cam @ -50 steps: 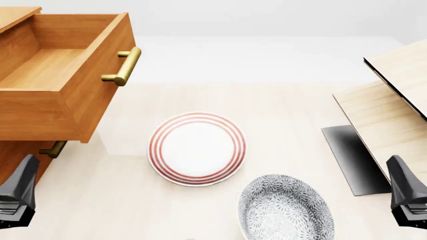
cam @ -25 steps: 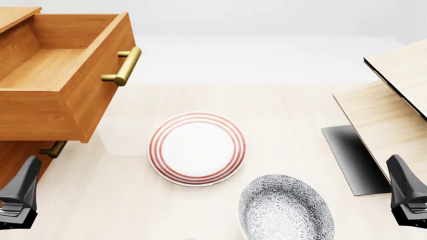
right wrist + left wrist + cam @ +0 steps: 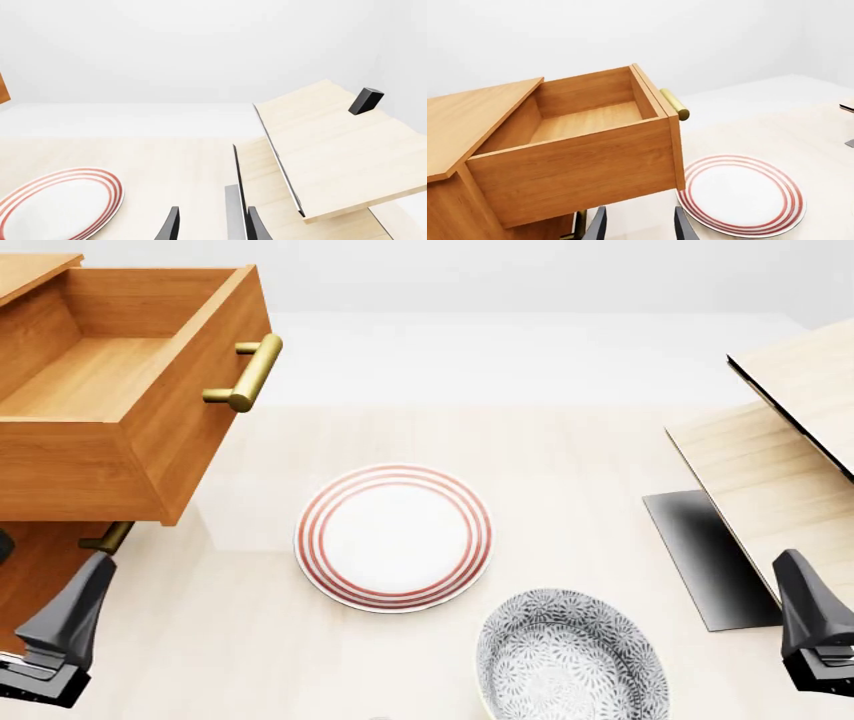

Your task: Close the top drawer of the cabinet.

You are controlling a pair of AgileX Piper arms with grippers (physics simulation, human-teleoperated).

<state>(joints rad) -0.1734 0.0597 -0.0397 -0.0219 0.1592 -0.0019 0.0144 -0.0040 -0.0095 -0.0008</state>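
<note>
The top drawer (image 3: 203,400) of the orange-brown cabinet (image 3: 30,575) is pulled far out at the upper left, empty inside, and its brass bar handle (image 3: 247,372) faces the table's middle. The left wrist view shows the drawer (image 3: 580,170) and the handle's end (image 3: 674,104). My left gripper (image 3: 88,578) is open and empty, low at the front left, just below the drawer's front corner and beside the lower drawer's handle (image 3: 107,538). It also shows in the left wrist view (image 3: 639,226). My right gripper (image 3: 797,578) is open and empty at the far right, also in the right wrist view (image 3: 211,225).
A red-striped white plate (image 3: 394,537) lies mid-table, to the right of the drawer. A grey patterned bowl (image 3: 571,655) sits at the front. Pale wood boards (image 3: 787,440) on a dark base (image 3: 701,550) stand at the right, with a small black block (image 3: 365,100) on top.
My left gripper has moved a little to the right and forward, closer under the open drawer's front corner. The drawer, the plates and the right gripper have not moved.
</note>
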